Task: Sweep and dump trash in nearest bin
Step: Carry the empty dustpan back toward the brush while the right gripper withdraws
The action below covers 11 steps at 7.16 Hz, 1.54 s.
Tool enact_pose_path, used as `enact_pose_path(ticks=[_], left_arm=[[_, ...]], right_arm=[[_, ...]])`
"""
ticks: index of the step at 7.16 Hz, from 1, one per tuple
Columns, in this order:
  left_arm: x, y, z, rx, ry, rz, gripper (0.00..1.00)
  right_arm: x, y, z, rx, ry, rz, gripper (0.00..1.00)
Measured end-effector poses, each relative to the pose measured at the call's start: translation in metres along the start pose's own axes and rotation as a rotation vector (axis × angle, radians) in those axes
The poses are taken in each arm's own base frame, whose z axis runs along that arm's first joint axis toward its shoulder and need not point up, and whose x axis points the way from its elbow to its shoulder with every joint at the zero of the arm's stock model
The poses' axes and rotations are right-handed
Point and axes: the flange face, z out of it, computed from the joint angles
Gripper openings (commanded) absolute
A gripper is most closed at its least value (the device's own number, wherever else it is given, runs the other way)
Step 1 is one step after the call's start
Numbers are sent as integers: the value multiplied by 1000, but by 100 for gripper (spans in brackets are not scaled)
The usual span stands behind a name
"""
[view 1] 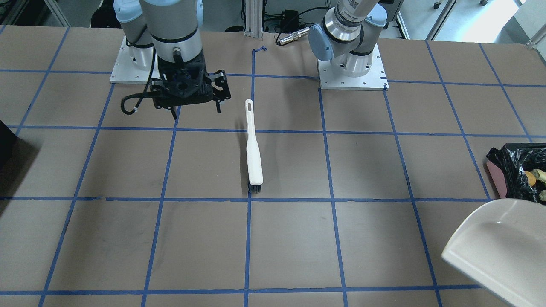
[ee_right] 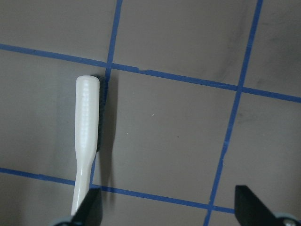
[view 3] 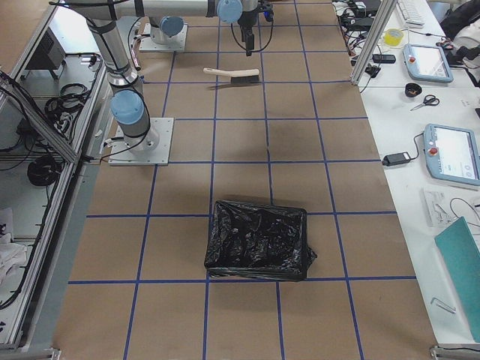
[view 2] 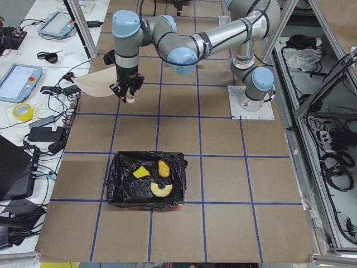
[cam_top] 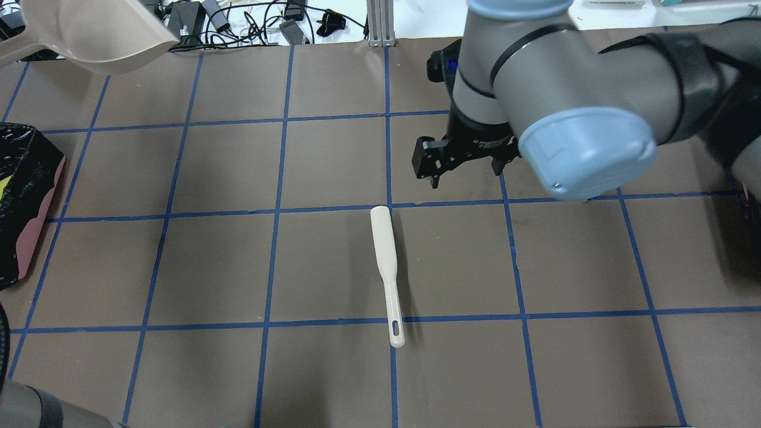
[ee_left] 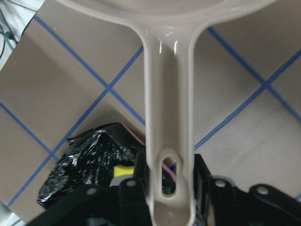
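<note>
My left gripper is shut on the handle of a beige dustpan, held in the air beyond the bin; the pan looks empty. The pink-sided bin with its black bag holds the trash: a yellow sponge piece, an orange-brown lump and a pale crescent slice. The bin also shows in the overhead view. My right gripper is open and empty, hovering to the right of a white brush that lies flat on the table.
A second bin with a black bag stands on the table at my right end; its dark edge shows in the front view. Blue tape lines grid the brown table. Cables and devices lie past the far edge.
</note>
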Motion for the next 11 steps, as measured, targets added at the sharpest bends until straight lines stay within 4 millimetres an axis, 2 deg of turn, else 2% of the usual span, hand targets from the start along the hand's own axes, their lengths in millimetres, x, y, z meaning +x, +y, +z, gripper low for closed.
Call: enact_pose_path(ticks=[2, 3, 4, 6, 8, 10, 11], left_arm=[[102, -99, 18, -4, 70, -195, 0], [155, -139, 33, -25, 103, -274, 0], [201, -167, 44, -48, 126, -330, 0], [277, -207, 67, -79, 185, -411, 0], [353, -233, 92, -87, 235, -433, 0], [414, -243, 122, -120, 253, -427, 0], [437, -247, 134, -133, 254, -434, 0]], right_arm=[[44, -15, -34, 30, -1, 12, 100], [63, -22, -48, 56, -3, 30, 100], [85, -29, -60, 79, 3, 34, 100], [117, -39, -62, 82, 24, 7, 100], [127, -42, -61, 71, 63, -6, 100], [121, -42, -67, 80, 68, -22, 100], [105, -43, -66, 86, 37, -43, 100]])
